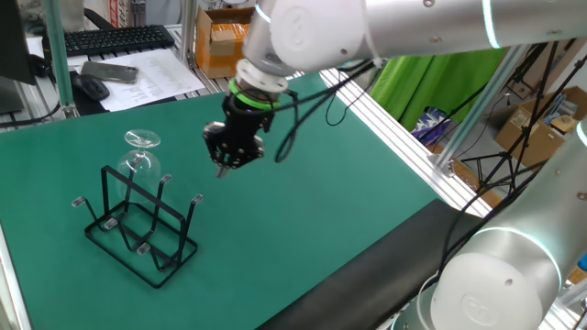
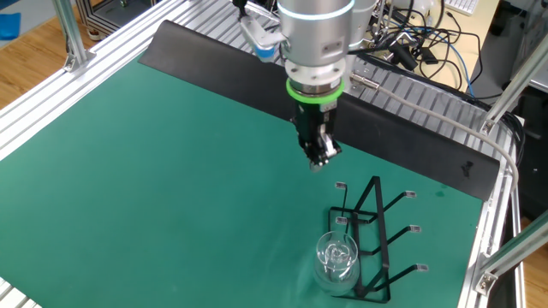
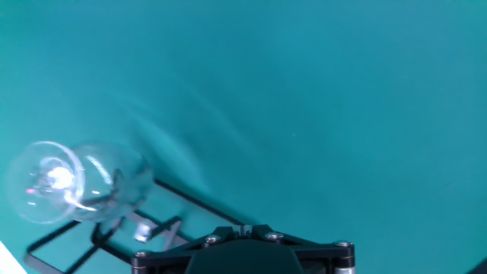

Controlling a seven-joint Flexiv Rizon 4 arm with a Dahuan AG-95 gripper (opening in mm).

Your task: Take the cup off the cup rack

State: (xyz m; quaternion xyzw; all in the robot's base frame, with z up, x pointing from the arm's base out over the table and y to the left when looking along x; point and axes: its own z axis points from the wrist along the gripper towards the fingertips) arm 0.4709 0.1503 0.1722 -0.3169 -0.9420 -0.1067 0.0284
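Observation:
The cup (image 1: 142,163) is a clear stemmed glass hanging upside down on a prong of the black wire cup rack (image 1: 138,240), with its round foot on top. The rack stands on the green mat at the left. My gripper (image 1: 223,169) hovers above the mat, to the right of the rack and apart from it, with its fingers shut on nothing. In the other fixed view the gripper (image 2: 317,162) is behind the rack (image 2: 378,224) and the cup (image 2: 336,257). The hand view has the cup (image 3: 65,183) at lower left, over part of the rack (image 3: 169,228), with the shut fingertips (image 3: 245,227) at the bottom edge.
A keyboard (image 1: 115,38), a mouse (image 1: 92,86) and papers lie beyond the mat's far left edge. A cardboard box (image 1: 225,41) sits behind the arm. Aluminium rails (image 1: 404,137) border the mat, and a black strip (image 2: 257,73) runs along one side.

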